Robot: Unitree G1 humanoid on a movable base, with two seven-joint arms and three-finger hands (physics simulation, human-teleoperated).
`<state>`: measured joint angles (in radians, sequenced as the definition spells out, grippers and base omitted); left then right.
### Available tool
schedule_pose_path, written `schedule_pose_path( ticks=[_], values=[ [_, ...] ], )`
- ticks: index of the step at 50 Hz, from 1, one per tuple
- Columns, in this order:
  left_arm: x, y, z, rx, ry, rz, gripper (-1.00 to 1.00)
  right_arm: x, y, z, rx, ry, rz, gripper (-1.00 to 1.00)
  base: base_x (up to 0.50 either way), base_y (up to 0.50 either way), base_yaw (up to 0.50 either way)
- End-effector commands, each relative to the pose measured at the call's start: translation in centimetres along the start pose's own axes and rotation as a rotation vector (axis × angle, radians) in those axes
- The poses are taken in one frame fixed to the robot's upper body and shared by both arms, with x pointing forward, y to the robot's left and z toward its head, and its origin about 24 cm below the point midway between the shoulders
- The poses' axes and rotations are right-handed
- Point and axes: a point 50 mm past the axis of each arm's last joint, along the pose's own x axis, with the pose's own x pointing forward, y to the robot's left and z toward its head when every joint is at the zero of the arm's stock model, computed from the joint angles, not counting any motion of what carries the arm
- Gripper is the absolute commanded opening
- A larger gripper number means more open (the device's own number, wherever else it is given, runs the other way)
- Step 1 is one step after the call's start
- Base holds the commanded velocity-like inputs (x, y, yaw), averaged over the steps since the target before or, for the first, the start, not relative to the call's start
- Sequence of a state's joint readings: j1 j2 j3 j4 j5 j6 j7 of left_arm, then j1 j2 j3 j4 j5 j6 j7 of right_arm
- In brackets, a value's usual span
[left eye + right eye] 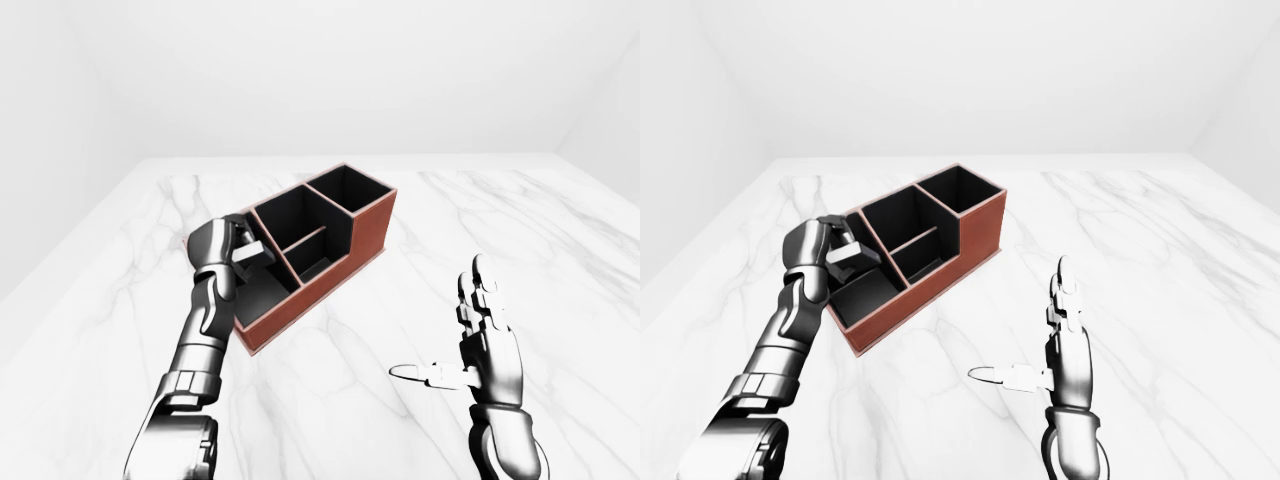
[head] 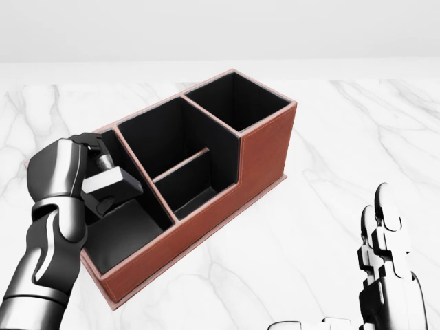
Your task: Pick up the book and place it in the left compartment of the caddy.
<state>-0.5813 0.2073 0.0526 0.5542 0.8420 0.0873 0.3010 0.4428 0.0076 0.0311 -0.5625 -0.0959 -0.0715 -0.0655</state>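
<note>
One hand matters: my left hand [image 2: 65, 172], fingers curled, hovers at the caddy [image 2: 265, 155]'s left compartment [image 2: 127, 234]; it holds the book, so I'd lower that in gently, right hand [image 2: 385, 268] spread.

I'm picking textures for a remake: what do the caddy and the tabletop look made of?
Caddy: probably leather or leatherette, matte reddish-brown outside with paler edge trim, matte black lining. Tabletop: white marble look, grey veining, faint sheen; being a render, possibly only a printed pattern.
</note>
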Motion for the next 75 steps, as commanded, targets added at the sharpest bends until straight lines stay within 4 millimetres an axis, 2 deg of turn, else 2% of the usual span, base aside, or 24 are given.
schedule_pose_path(
  ticks=[1, 12, 22, 26, 62, 75],
  values=[
    [0.7, -0.1, -0.9, 0.008, 0.049, 0.022, -1.0, 0.0, 0.0, 0.0, -0.001, 0.0, 0.0, 1.0, 0.0, 0.0, 0.0],
    [1.1, -0.7, -1.8, -0.005, 0.116, 0.028, -1.0, 0.0, 0.0, 0.0, -0.002, 0.001, 0.0, 1.0, 0.0, 0.0, 0.0],
    [1.1, -2.2, -3.6, 0.007, 0.25, 0.0, -1.0, 0.1, 0.1, -0.1, -0.001, 0.002, 0.001, 1.0, 0.0, 0.0, 0.0],
    [0.8, -2.9, -3.6, 0.022, 0.26, -0.036, -1.0, 0.1, 0.1, -0.1, -0.003, 0.002, 0.002, 1.0, 0.0, 0.0, 0.0],
    [-0.4, -5.0, -4.0, 0.072, 0.299, -0.144, -1.0, 0.2, 0.1, -0.1, -0.001, 0.004, 0.003, 1.0, 0.0, 0.0, 0.0],
    [-0.2, -4.8, -4.2, 0.073, 0.315, -0.144, -1.0, 0.2, 0.1, -0.1, -0.003, 0.006, 0.004, 1.0, 0.0, 0.0, 0.0]
  ],
)
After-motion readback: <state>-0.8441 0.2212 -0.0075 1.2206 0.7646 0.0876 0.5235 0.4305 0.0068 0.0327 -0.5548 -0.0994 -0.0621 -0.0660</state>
